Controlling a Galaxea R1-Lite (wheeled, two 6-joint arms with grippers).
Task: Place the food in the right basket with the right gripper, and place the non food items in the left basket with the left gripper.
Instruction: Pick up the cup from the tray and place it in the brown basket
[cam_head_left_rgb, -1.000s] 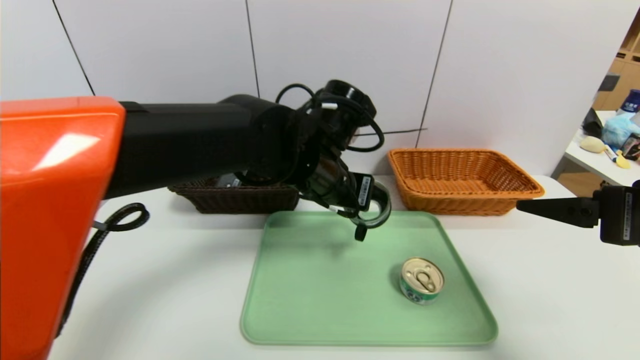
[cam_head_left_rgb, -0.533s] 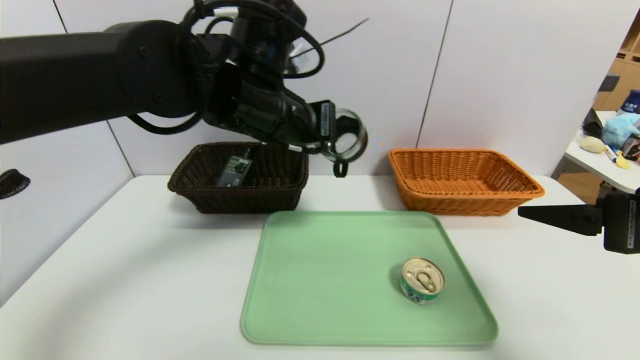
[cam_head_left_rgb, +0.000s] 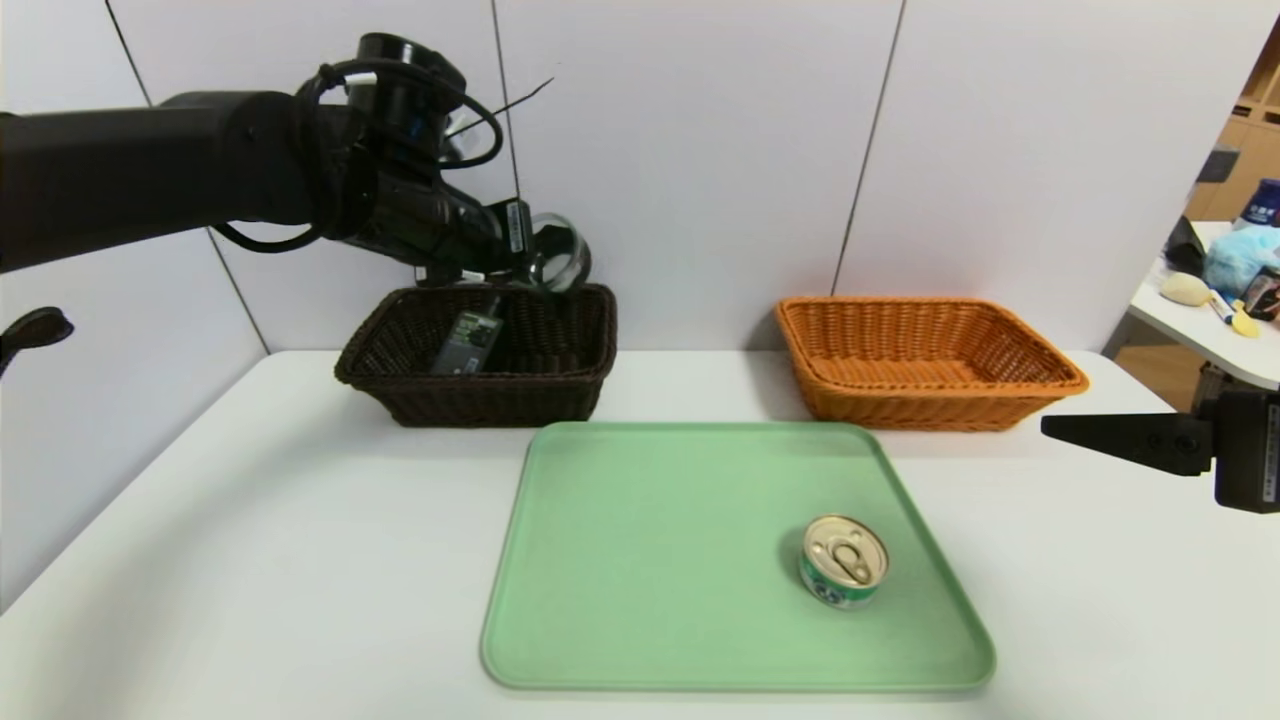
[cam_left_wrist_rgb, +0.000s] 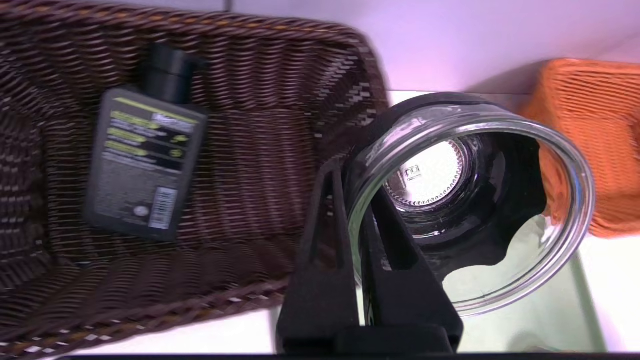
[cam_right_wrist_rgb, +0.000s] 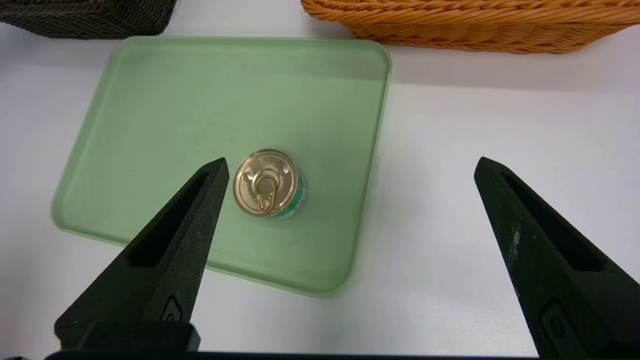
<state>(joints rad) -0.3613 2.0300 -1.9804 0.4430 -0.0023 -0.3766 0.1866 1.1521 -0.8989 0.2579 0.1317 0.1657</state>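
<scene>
Head view: left gripper (cam_head_left_rgb: 535, 275) clamping glass cup (cam_head_left_rgb: 562, 255) by its wall, hovering over dark wicker basket's (cam_head_left_rgb: 480, 400) 2 o'clock rim, black bottle (cam_head_left_rgb: 468, 342) lying inside. Right gripper (cam_right_wrist_rgb: 352, 162) waiting wide open, holding nothing, at 4 o'clock of orange wicker basket (cam_head_left_rgb: 930, 400). Pull-tab can (cam_head_left_rgb: 845, 562) sitting around 4 o'clock on green tray (cam_head_left_rgb: 650, 560).
</scene>
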